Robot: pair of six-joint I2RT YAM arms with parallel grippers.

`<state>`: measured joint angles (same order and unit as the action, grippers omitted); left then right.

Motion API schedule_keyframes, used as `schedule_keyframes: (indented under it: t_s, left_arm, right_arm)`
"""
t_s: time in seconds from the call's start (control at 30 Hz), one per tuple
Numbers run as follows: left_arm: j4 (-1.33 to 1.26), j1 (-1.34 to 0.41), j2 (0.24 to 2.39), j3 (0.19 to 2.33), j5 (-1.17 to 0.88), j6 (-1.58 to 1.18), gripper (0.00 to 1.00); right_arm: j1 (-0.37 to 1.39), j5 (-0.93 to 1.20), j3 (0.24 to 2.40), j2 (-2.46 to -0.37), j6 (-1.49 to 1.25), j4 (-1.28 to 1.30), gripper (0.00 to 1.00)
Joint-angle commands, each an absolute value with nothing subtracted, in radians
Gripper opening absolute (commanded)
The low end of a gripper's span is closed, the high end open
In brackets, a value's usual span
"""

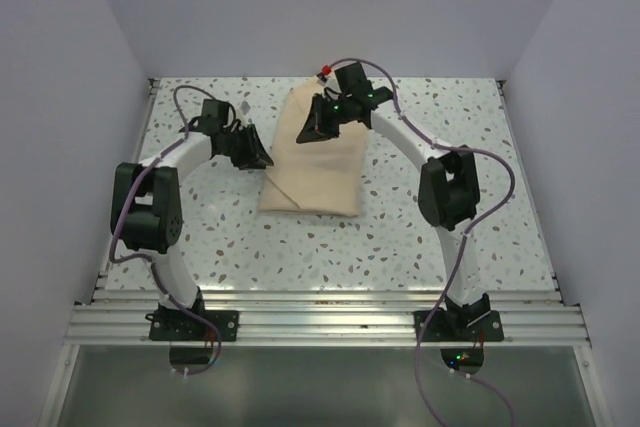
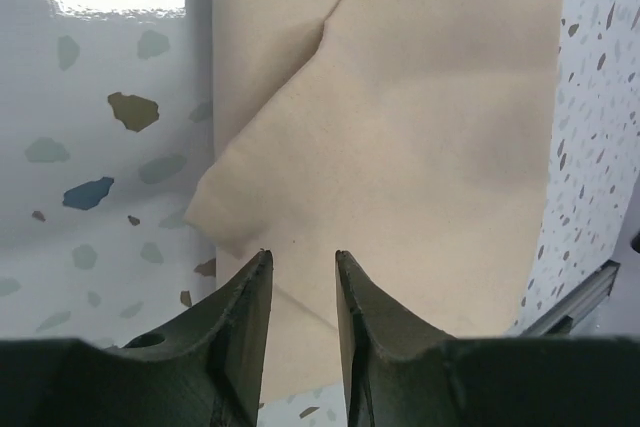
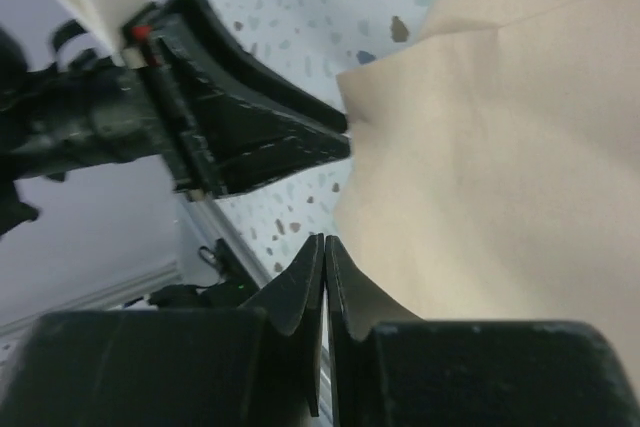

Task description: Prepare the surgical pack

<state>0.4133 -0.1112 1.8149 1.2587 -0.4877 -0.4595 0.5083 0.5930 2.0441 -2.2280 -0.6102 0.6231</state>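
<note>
As left arm [image 1: 150,202] flanks the pack [image 1: 315,172] — right arm [image 1: 445,187] overhangs.

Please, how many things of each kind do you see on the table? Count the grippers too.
beige cloth bundle: 1
grippers: 2 (left gripper, right gripper)
Total: 3
</note>
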Motion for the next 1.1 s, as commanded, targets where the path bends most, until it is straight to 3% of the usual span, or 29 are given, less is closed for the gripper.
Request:
schedule_keyframes:
  t_s: [0.0, 0.3, 0.6, 1.07]
  left_arm:
    - [0.331, -0.104, 1.870, 1.319, -0.607, -0.497, 0.34]
    - [0.382, -0.104, 1.965, 1.347, -0.588, -0.474, 0.33]
    - [0.396, -0.104, 1.974, 1.315, -0.568, -0.460, 0.33]
    - [0.440, -0.104, 1.970, 1.479, -0.566, -0.459, 0.36]
  right_arm:
    - [0.503, 0.858, 1.991, -2.275, -0.704, 0.412, 0.04]
    - [0.486, 0.868, 1.915, -2.388, -0.822, 0.239, 0.00]
    - [0.367, 0.792, 1.813, -2.367, -0.761, 0.279, 0.00]
    - [0.285, 0.764, 1.931, -2.410, -0.735, 0.330, 0.00]
